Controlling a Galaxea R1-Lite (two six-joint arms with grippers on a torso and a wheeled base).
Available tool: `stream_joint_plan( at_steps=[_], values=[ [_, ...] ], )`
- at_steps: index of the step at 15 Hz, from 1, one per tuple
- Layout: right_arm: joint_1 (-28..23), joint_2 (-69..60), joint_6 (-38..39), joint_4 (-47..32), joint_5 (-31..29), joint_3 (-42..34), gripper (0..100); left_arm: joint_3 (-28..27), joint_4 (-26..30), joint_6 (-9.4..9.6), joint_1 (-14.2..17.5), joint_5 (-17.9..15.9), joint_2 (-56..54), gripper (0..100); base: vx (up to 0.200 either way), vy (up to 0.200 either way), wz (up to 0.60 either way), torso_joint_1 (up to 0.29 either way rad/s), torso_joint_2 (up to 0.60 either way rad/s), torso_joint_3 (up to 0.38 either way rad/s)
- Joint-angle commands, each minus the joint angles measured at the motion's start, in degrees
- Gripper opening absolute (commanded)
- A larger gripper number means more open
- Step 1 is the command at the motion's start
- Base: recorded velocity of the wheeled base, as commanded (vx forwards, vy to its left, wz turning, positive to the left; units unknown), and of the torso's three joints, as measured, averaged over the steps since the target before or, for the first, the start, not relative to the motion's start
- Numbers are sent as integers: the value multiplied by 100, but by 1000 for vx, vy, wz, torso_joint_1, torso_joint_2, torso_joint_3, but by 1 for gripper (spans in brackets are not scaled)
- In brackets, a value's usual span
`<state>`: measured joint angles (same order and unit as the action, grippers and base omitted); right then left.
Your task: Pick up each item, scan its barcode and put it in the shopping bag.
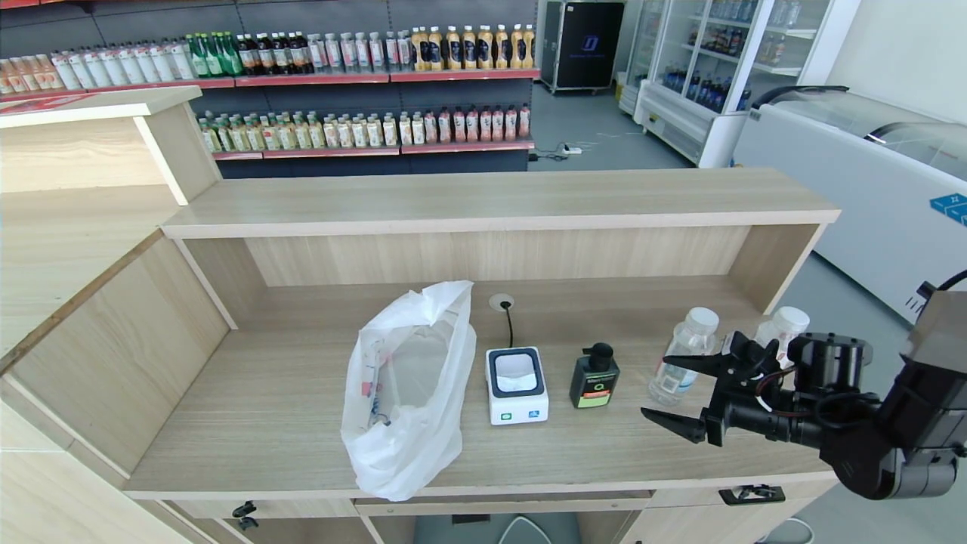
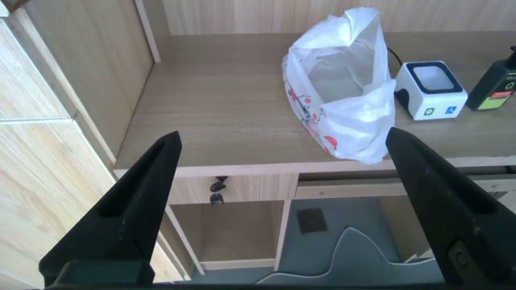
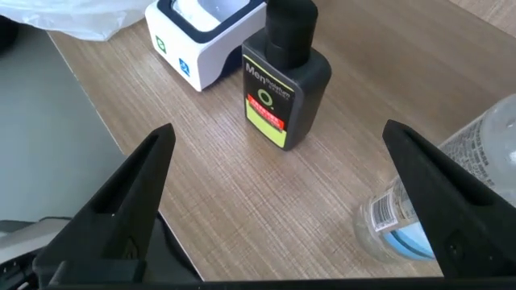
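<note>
The right gripper [image 1: 656, 387] hangs over the right part of the light wooden desk [image 1: 264, 408] with its jaws released and spread wide, grasping nothing. Seen from the right wrist, they frame the dark green pump bottle with the black dispenser head [image 3: 282, 89], which stands upright just right of the white box scanner [image 1: 516, 384]. Its long axis is vertical, its pump is on top, and its red-and-green label faces the robot. Beside it to the right stands a clear plastic bottle with a white cap [image 1: 684, 355], also upright, and a second one [image 1: 782, 326] stands just beyond. The pump bottle looks like the first pick. The jaws should probably come in level and close on the broad body below the neck, not the pump, keeping the outer jaw clear of the neighbouring clear bottle. No barcode shows, so it may need turning at the scanner. The white plastic shopping bag [image 1: 412, 385] sits left of the scanner, its mouth open upward. The left gripper [image 2: 284, 138], jaws likewise released and empty, hangs before the desk's front edge, left of the bag.
</note>
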<state>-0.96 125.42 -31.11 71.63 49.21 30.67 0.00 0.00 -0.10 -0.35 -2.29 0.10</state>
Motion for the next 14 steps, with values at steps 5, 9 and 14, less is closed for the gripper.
stream_joint_plan(
  at_steps=[5,9,14],
  values=[
    [8,405,17,114,414,158,100,0,0,-8,0,1,-1,100,0,0,0,0,0,0],
    [8,572,26,114,686,317,100,0,0,1,0,-8,-1,100,0,0,0,0,0,0],
    [0,853,35,114,923,791,100,0,-9,1,0,1,-1,100,0,0,0,0,0,0]
  ],
)
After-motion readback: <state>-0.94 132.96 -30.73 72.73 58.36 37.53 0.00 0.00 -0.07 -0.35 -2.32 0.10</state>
